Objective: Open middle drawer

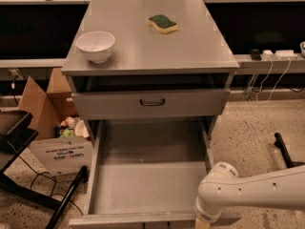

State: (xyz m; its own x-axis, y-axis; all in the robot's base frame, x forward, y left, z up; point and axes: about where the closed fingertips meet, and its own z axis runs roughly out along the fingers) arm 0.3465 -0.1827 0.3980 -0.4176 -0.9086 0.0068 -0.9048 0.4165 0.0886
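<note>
The grey cabinet [152, 56] has its taller-fronted top drawer [119, 104] with a dark loop handle [152, 102] just under the top. Below it the middle drawer [143, 185] stands pulled far out, its long plain grey tray bare, its low front panel [119, 219] at the bottom edge of the camera view. My white arm [257, 190] reaches in from the right. Its wrist [214, 194] bends down at the right end of the drawer's front panel. My gripper [204, 220] is at the bottom edge of the view there, mostly cut off.
A white bowl [96, 45] and a green-and-yellow sponge [162, 23] lie on the cabinet top. A cardboard box [52, 142] with clutter and a black stand [19, 137] are at the left. Cables [271, 73] and a black bar [283, 149] are at the right.
</note>
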